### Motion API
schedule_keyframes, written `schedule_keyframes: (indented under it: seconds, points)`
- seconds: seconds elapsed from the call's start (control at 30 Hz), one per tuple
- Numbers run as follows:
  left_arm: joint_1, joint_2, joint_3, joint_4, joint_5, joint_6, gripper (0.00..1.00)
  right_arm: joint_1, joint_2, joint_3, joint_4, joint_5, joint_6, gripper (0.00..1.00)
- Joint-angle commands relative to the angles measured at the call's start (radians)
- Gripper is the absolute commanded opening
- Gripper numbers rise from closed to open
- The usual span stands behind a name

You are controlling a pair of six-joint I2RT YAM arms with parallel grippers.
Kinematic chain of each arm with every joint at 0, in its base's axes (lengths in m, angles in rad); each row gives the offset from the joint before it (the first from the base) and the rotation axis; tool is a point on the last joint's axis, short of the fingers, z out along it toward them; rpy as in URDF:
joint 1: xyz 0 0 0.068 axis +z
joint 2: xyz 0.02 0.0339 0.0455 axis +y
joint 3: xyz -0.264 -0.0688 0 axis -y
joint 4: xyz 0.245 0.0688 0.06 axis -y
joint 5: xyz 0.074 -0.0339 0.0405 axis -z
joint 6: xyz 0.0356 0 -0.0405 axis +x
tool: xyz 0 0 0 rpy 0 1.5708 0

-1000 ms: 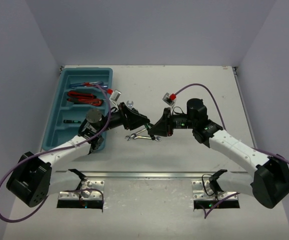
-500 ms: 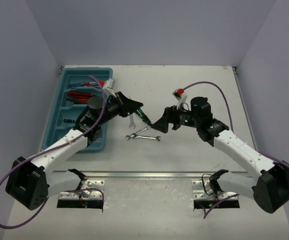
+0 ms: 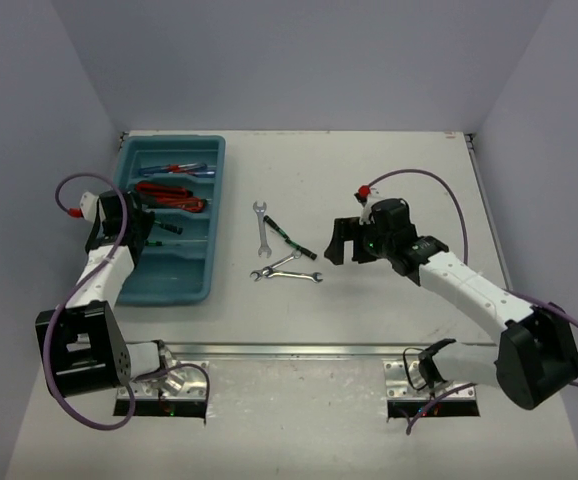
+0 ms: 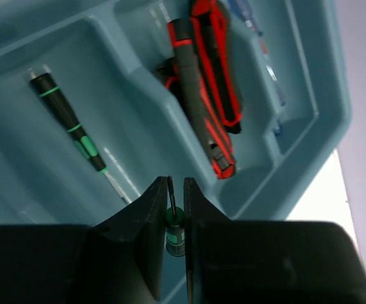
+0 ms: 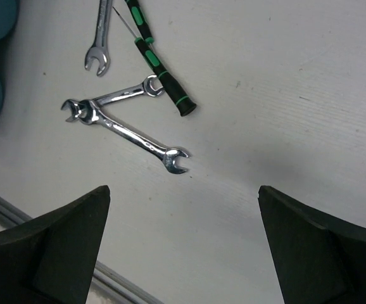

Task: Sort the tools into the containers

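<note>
The teal tray (image 3: 169,143) lies at the table's left. My left gripper (image 3: 147,226) hangs over its middle compartments. In the left wrist view the left gripper (image 4: 176,180) is shut on a black-green screwdriver (image 4: 173,231), which stands along the narrow slit between the fingers. Below it the tray (image 4: 322,114) holds red-and-black pliers (image 4: 208,82), a blue-handled screwdriver (image 4: 259,38) and another black-green screwdriver (image 4: 69,123). My right gripper (image 3: 337,243) hovers wide open over bare table. Just left of it lie three silver wrenches (image 5: 138,138) (image 5: 116,96) (image 5: 100,38) and two black-green screwdrivers (image 5: 157,69).
A metal rail (image 3: 289,350) runs along the table's near edge, with both arm bases behind it. Purple cables (image 3: 419,180) loop off each wrist. Grey walls close in the far side and both sides.
The left arm has swung from the table's middle back over the tray, carrying the black-green screwdriver. The right gripper has let go, opened wide and drawn back to the right.
</note>
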Motion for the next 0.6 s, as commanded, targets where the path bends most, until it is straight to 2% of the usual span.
schedule_keyframes:
  seconds: [0.0,0.03,0.07,0.13,0.17,0.2,0.33,0.4,0.53,0.57]
  points:
    - [0.019,0.020,-0.050,0.064,0.026,-0.035,0.58,0.005,0.141,0.108,0.004,-0.027,-0.123,0.94]
    - [0.021,0.022,-0.056,0.081,0.039,-0.040,0.72,0.008,0.206,0.150,-0.026,-0.016,-0.148,0.87]
    - [0.021,0.023,-0.055,0.078,0.048,-0.044,0.80,0.013,0.304,0.194,-0.058,0.000,-0.182,0.83]
    - [0.022,0.012,-0.034,0.050,0.070,-0.043,0.92,0.042,0.447,0.330,-0.132,0.035,-0.241,0.74]
    - [0.022,-0.001,-0.031,0.044,0.074,-0.040,0.93,0.059,0.466,0.372,-0.141,0.049,-0.253,0.73]
    - [0.021,-0.035,-0.016,0.015,0.090,-0.039,0.98,0.090,0.563,0.427,-0.186,0.082,-0.312,0.71]
    - [0.020,-0.229,-0.028,-0.009,0.128,-0.035,1.00,0.163,0.704,0.583,-0.260,0.192,-0.362,0.68]
    - [0.018,-0.357,-0.037,-0.020,0.185,-0.009,1.00,0.174,0.780,0.647,-0.295,0.181,-0.374,0.65]
    - [0.016,-0.506,-0.054,-0.058,0.274,0.059,1.00,0.183,0.858,0.703,-0.317,0.176,-0.388,0.61]
    - [0.016,-0.527,-0.063,-0.071,0.286,0.072,1.00,0.184,0.879,0.710,-0.324,0.172,-0.396,0.57]
